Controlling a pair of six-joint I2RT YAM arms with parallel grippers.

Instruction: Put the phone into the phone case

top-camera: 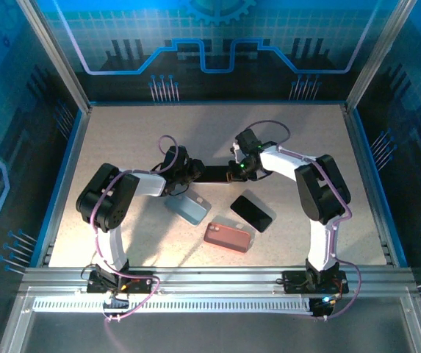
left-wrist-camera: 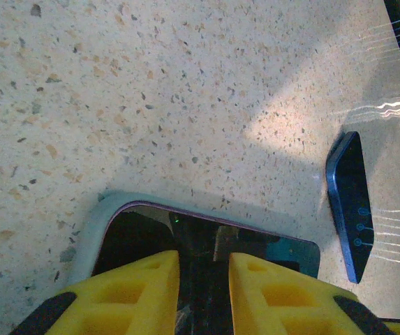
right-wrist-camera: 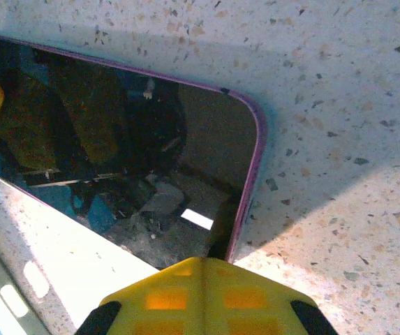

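Note:
A dark-screened phone [top-camera: 214, 174] with a purple rim lies flat in the middle of the table between my two grippers. In the left wrist view the phone [left-wrist-camera: 137, 230] has a pale grey-blue case rim [left-wrist-camera: 91, 223] round its near corner. My left gripper [left-wrist-camera: 204, 258] hovers over that end of the screen, its yellow fingers a little apart with nothing between them. My right gripper [right-wrist-camera: 200, 262] is shut, its tip at a corner of the phone [right-wrist-camera: 116, 139]. From above, the left gripper [top-camera: 190, 174] and right gripper [top-camera: 236, 170] flank the phone's two ends.
Nearer the arms lie a light blue case [top-camera: 188, 209], a black phone [top-camera: 252, 212] and a red case [top-camera: 228, 236]. A dark blue slab [left-wrist-camera: 353, 202] lies to the right in the left wrist view. Blue walls ring the speckled table [top-camera: 122, 147].

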